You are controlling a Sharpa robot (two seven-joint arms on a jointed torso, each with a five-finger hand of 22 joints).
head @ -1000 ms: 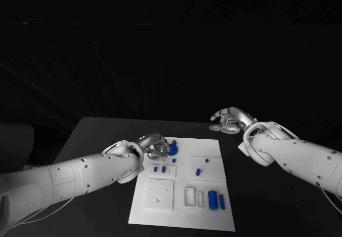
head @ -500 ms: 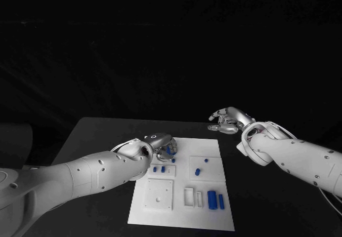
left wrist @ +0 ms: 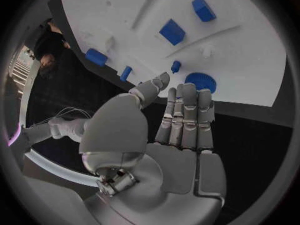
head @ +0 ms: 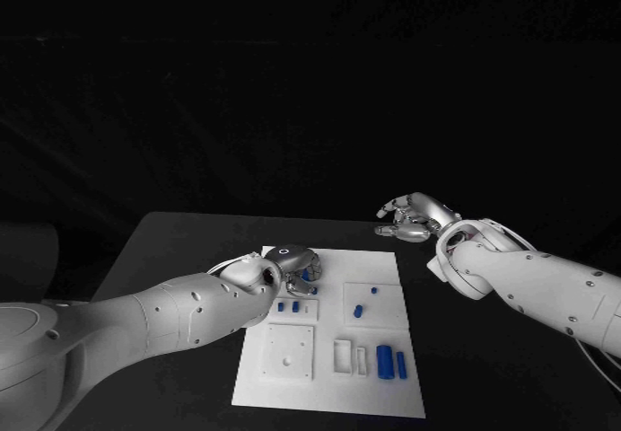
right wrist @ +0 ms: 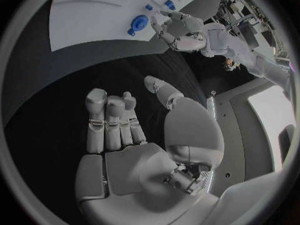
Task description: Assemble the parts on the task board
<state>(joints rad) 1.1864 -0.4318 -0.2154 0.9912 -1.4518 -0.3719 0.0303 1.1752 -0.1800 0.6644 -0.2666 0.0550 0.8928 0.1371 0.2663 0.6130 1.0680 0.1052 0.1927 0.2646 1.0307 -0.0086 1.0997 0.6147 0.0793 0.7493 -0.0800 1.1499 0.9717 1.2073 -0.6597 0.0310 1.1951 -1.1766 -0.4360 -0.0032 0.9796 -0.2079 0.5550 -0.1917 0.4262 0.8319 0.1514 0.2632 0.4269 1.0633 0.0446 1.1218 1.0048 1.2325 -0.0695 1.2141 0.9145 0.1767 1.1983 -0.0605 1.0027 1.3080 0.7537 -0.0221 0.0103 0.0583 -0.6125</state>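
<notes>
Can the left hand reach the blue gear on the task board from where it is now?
Probably yes. The left hand is open, its fingertips just short of the blue gear near the task board edge, with nothing between them. The right hand hangs off the board.

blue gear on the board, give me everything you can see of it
The gear is a round, flat, toothed disc in solid blue, plastic by the look. It lies flat on the white board at its far left corner, close to the edge. A small blue peg stands beside it, apart. The left hand is open, fingers stretched over the gear; whether the fingertips touch it cannot be told. In the head view that hand hides most of it.
</notes>
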